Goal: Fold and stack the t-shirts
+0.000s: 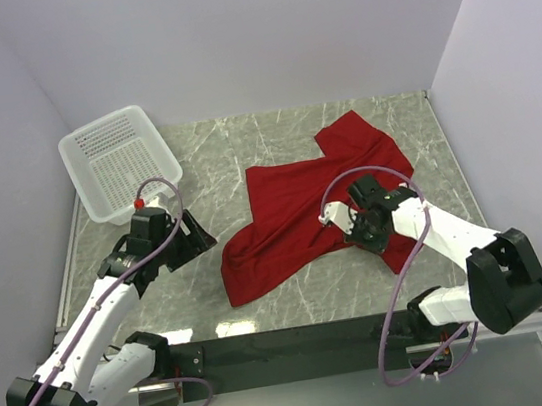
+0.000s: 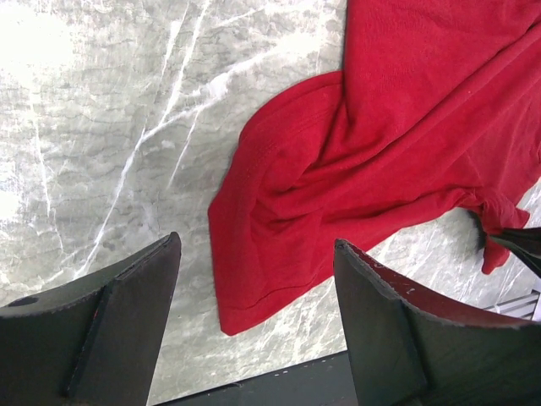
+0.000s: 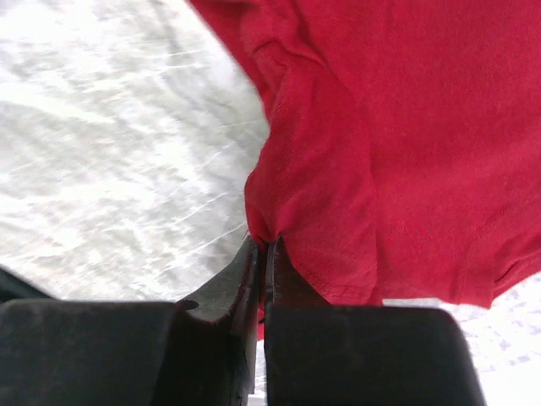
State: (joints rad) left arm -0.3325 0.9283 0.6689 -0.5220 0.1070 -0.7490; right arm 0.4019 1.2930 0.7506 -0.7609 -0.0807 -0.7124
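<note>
We pinch the red t-shirt (image 1: 295,194) in our right gripper (image 3: 263,254).
Our left gripper (image 2: 258,249) hangs, jaws spread, towards the desk's (image 1: 271,132) left edge.

You have one t-shirt (image 1: 301,199) here, plain red and unfolded, lying rumpled on the table (image 1: 244,156) right of centre. One end reaches toward the far right corner. The other (bunched into long folds) trails to the near left, its hemmed edge flat on the table. A fold at its near edge is pinched between the closed right fingers (image 3: 237,288), the cloth gathered to a point there.
</note>
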